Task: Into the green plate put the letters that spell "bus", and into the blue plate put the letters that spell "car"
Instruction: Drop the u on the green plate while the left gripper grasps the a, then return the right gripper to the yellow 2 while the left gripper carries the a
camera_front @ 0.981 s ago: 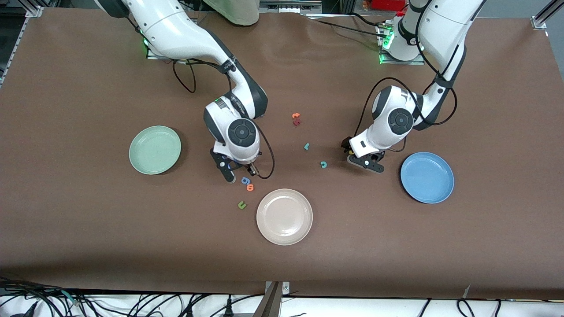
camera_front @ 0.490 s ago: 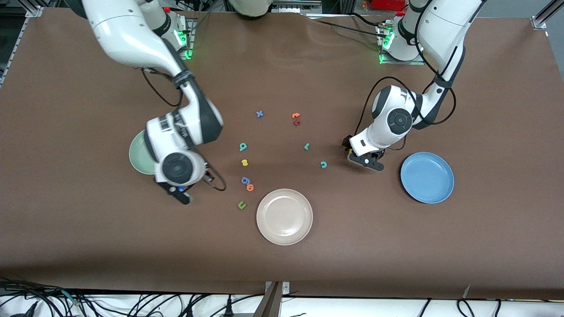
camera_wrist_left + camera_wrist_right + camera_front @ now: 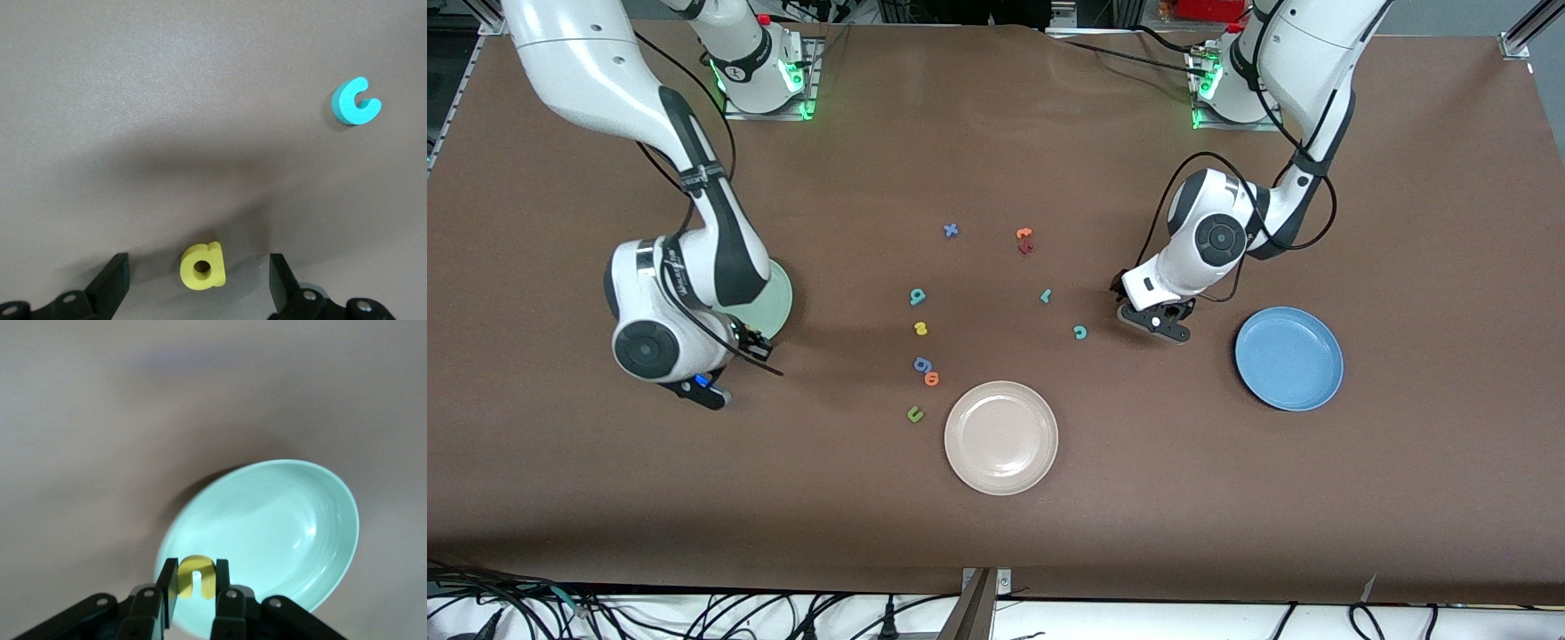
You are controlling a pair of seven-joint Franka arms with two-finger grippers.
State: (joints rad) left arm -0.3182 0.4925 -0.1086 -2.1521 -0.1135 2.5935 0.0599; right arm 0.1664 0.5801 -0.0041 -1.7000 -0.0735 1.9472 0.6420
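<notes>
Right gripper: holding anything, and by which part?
Yes. The right gripper pinches the yellow "u" across its two outer sides, above the green plate. The left gripper, open, straddles the yellow "a", holding nothing.

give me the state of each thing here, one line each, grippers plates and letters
right gripper: shut on the yellow "u", over the green plate's rim
left gripper: open, straddling the yellow "a" lying on the table
green plate: empty
blue plate: empty
beige plate: empty
teal "c": flat on the table
</notes>
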